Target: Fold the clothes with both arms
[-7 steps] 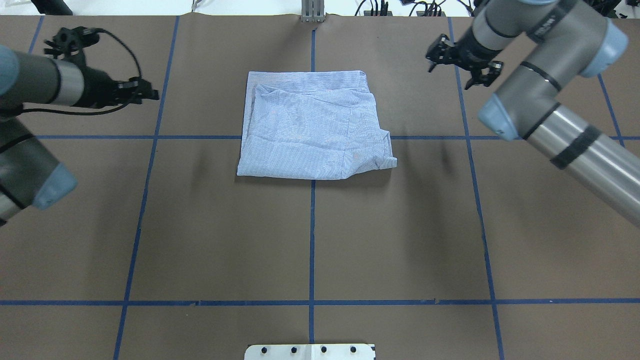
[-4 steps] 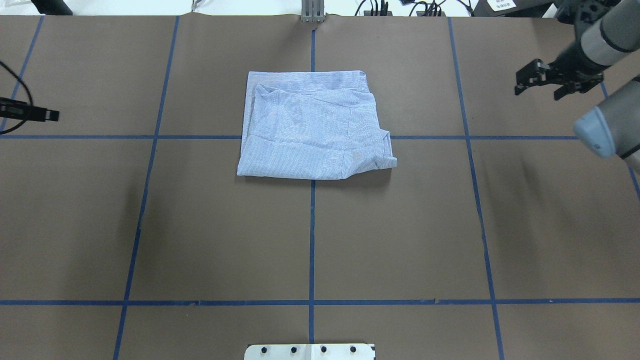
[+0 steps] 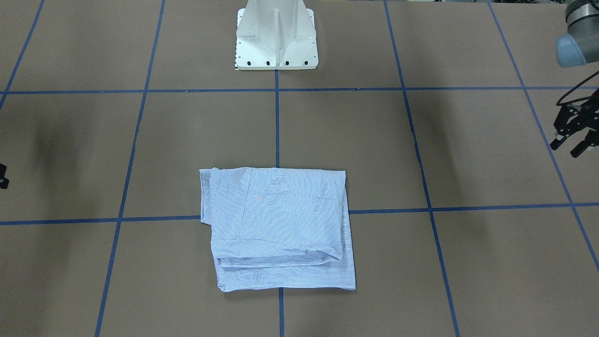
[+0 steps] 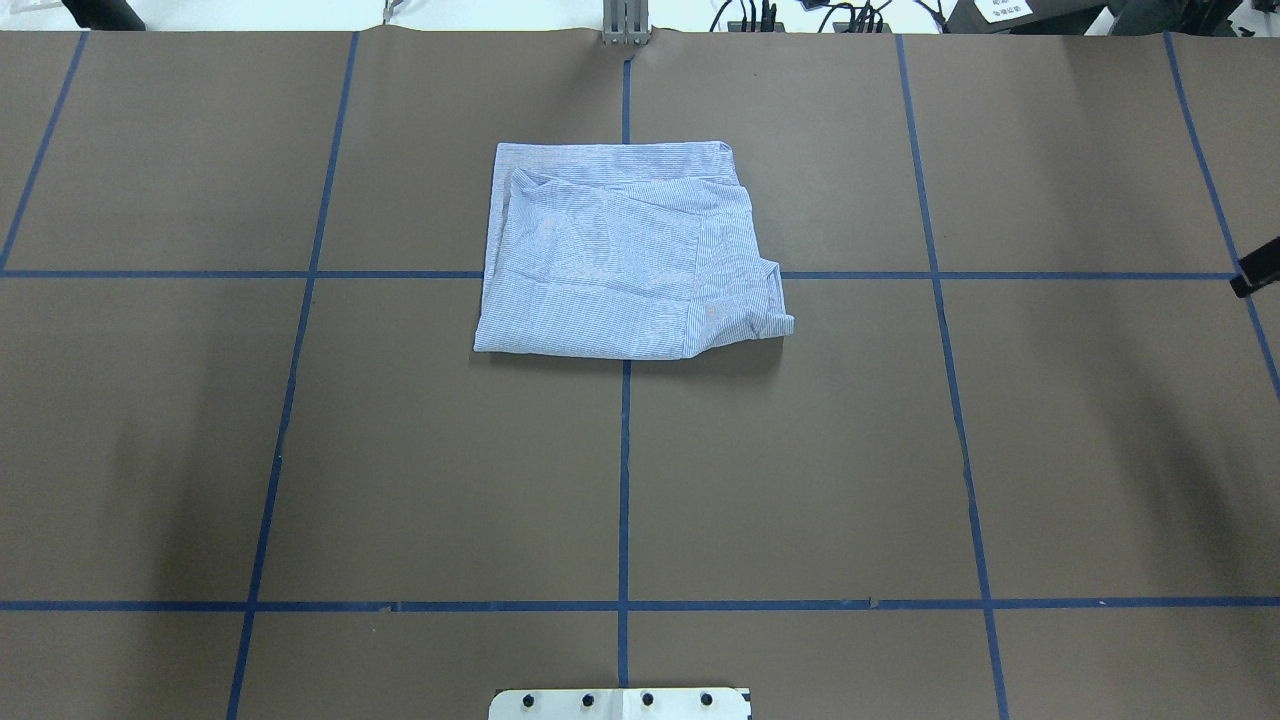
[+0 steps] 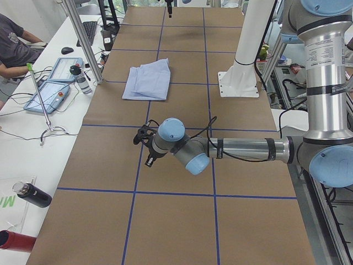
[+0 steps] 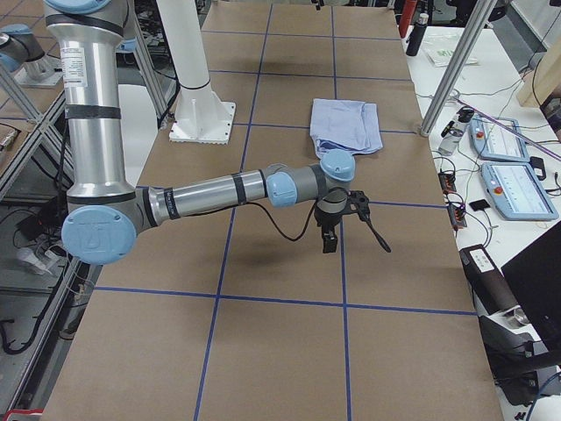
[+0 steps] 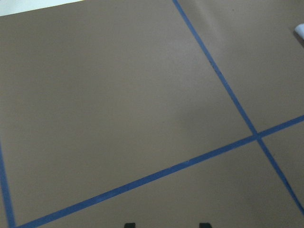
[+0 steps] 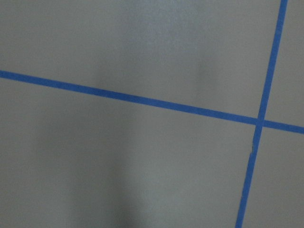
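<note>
the shirt (image 4: 620, 260) is lying folded into a compact, roughly square packet near the middle of the table (image 4: 400, 450), on the half away from the robot, straddling the crossing of two blue tape lines (image 4: 300, 400). its layers are stacking fairly evenly, with the collar corner poking out at one side. judging from that shape, the folding is looking finished or nearly so.

both arms are hanging well apart from the shirt, one out toward each end of the table, which is leaving the packet untouched and in full sight of the cameras. the left gripper (image 3: 564, 149) is hovering over bare paper with its fingers spread and nothing between them. the right gripper (image 6: 331, 235) is showing only as a sliver at the edges of the two table views and its wrist camera is catching no fingertips, but its jaws are standing wide open.

brown paper is covering the table, and the tape is dividing it into large squares. the white pedestal (image 3: 276, 42) is standing at the robot's edge. along the far side a white bench (image 5: 33, 143) is carrying control tablets (image 5: 55, 83) and a dark bottle (image 5: 33, 194), and a person (image 5: 14, 44) is sitting there.
</note>
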Tool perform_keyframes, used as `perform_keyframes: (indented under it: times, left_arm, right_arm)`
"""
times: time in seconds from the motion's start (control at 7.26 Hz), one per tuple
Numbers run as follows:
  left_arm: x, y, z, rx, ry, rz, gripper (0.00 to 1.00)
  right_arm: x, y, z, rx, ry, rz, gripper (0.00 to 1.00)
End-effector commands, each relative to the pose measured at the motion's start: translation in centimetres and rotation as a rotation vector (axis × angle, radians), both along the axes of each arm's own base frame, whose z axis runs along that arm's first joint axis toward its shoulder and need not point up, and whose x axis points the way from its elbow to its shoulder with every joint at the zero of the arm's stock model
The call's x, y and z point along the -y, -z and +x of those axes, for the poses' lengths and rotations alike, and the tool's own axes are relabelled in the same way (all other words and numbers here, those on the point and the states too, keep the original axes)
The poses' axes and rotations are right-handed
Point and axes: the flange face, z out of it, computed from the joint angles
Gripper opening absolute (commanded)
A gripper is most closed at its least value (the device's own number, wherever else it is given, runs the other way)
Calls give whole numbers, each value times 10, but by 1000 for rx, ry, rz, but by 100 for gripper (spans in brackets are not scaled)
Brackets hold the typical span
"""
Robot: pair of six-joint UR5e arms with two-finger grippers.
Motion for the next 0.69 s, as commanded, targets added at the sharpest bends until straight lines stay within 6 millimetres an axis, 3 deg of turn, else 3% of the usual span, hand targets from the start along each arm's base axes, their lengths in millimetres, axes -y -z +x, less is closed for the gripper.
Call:
perform_keyframes:
  times: [0.0,0.14,0.41,0.55]
  left_arm:
    - [-7,5,-53,93,-30,-42,67]
    - [-14,4,-55,98,-25,-66,100]
    - [-22,-4,-54,87,-29,-85,100]
    - [-24,-11,-53,90,-29,-93,100]
  right_arm:
    - [-44,-20,15,63,9,-66,100]
    - [-42,-16,15,71,10,-59,100]
    - [-34,-12,13,71,6,-54,100]
    - [-34,-31,15,50,1,-80,100]
